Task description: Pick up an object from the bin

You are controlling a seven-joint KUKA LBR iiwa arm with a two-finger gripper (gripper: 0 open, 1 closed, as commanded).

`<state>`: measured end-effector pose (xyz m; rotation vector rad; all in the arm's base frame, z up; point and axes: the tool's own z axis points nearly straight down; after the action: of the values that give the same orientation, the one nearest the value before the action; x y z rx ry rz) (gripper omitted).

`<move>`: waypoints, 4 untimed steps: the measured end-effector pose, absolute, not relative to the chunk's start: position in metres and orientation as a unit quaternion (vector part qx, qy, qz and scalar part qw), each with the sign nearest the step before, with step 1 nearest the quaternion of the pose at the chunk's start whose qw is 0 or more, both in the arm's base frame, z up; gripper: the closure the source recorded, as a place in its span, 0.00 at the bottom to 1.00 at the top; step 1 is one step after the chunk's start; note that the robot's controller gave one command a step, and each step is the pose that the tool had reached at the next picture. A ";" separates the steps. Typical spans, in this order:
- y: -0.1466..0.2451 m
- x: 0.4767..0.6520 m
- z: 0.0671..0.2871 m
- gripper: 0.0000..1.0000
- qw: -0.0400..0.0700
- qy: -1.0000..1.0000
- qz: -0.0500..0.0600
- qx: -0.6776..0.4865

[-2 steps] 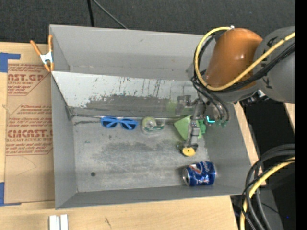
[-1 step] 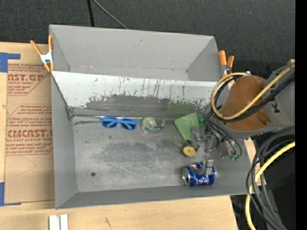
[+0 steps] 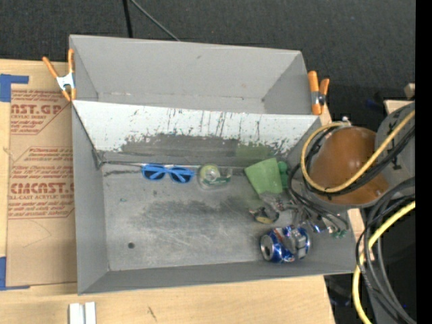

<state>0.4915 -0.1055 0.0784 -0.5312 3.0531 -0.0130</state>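
My gripper (image 3: 270,212) is low in the bin's right part, just off the right wall. It sits between a green plastic cup (image 3: 264,175), lying on its side right behind it, and a crushed blue and silver can (image 3: 285,244) close in front of it. The cup's lower edge is nearly at the gripper. Nothing can be seen held in it.
Blue sunglasses (image 3: 168,173) lie along the back wall at the left. A small clear, greenish round thing (image 3: 210,175) rests beside them. The arm with its orange cover and cables comes in over the right rim.
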 end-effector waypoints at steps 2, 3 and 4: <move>-0.118 0.486 0.075 0.00 0.009 0.916 0.001 -0.402; -0.120 0.483 0.072 1.00 0.006 0.916 0.002 -0.401; -0.131 0.508 0.172 1.00 0.004 0.910 -0.002 -0.415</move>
<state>0.5075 -0.1311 0.1722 -1.2994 2.8515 -0.0075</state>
